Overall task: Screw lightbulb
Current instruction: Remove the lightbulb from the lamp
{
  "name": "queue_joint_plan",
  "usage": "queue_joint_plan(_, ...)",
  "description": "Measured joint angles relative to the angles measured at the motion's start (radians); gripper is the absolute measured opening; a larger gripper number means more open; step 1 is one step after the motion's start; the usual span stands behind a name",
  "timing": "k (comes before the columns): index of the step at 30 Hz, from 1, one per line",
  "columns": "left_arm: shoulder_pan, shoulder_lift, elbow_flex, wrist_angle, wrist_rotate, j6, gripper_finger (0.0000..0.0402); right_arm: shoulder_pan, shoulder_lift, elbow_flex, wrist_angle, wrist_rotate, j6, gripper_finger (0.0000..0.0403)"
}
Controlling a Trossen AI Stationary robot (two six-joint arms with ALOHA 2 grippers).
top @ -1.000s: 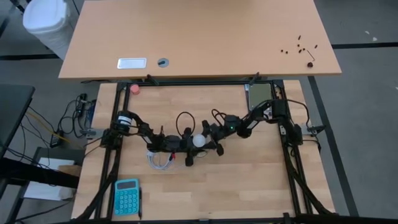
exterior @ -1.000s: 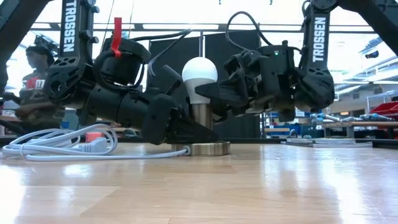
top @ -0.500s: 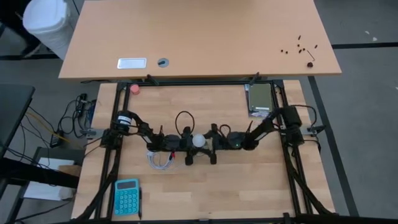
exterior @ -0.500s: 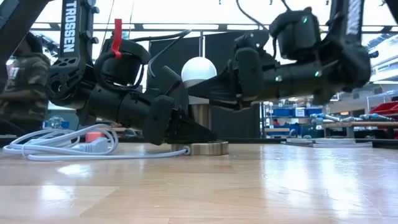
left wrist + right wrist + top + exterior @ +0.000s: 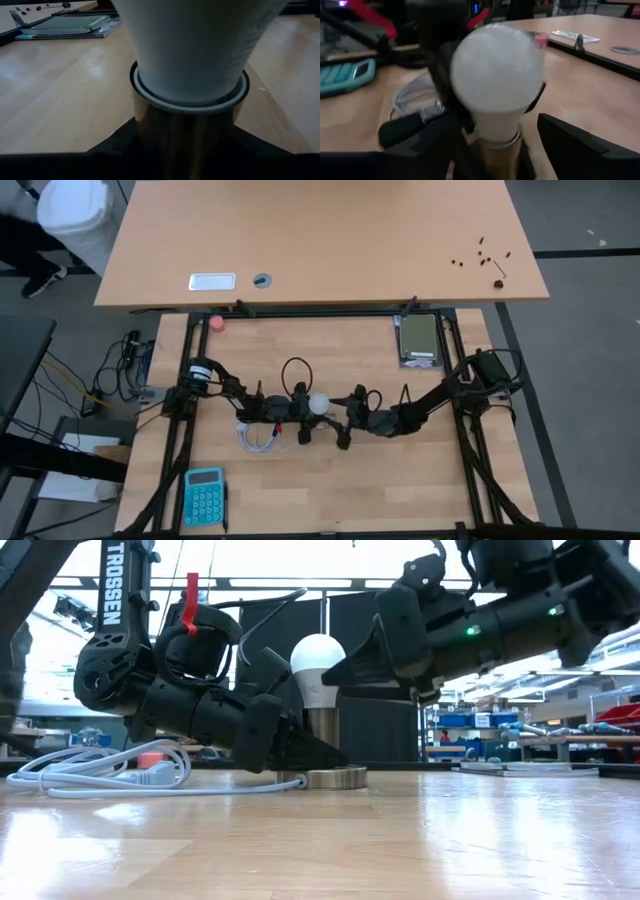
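The white lightbulb stands upright in a brass socket, whose round base disc rests on the table's middle. My left gripper reaches in from the table's left and is shut on the socket below the bulb. My right gripper comes in from the right and is open. Its fingers stand on either side of the bulb, apart from it. In the low view its fingertip is level with the bulb's globe. My left gripper pinches the socket's brass stem between its two fingers, just above the base disc. The fingers come from the table's left, slanting slightly down. The socket stays upright with its base disc on the table.
A coiled white cord lies near the left gripper. A teal calculator sits at the near left and a small pink ball at the far left. A green notebook lies at the far right, and a second desk stands behind.
My right gripper has opened and let go of the bulb. It has shifted slightly sideways and risen a little, its wrist turning so that it now points level at the bulb. The bulb and socket have stayed in place.
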Motion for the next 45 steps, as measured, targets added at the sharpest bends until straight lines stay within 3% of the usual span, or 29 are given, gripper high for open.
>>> queue_joint_plan(9,-0.001,0.000,0.000,0.002,-0.001,0.000,0.0183,0.032,0.019,0.077,-0.111,0.064,0.085,0.0286)
queue_joint_plan(19,-0.002,0.000,0.000,0.000,-0.005,-0.004,0.0187,0.025,0.155,0.209,-0.116,0.159,0.045,0.0283)
queue_joint_plan(23,-0.002,0.000,0.000,-0.002,-0.005,-0.002,0.0188,0.029,0.160,0.213,-0.083,0.196,0.005,0.0262)
queue_joint_plan(28,-0.003,0.000,0.000,-0.002,-0.005,0.000,0.0188,0.029,0.160,0.206,-0.068,0.197,-0.010,0.0204)
queue_joint_plan(32,-0.003,0.000,-0.002,-0.002,-0.002,0.000,0.0188,0.030,0.160,0.204,-0.078,0.179,-0.023,0.0165)
queue_joint_plan(37,-0.005,0.000,-0.006,0.002,0.002,-0.001,0.0188,0.033,0.160,0.195,-0.071,0.153,-0.026,0.0154)
queue_joint_plan(45,-0.010,0.000,-0.007,0.002,0.007,-0.013,0.0188,-0.025,0.137,0.091,0.080,-0.090,-0.078,0.0151)
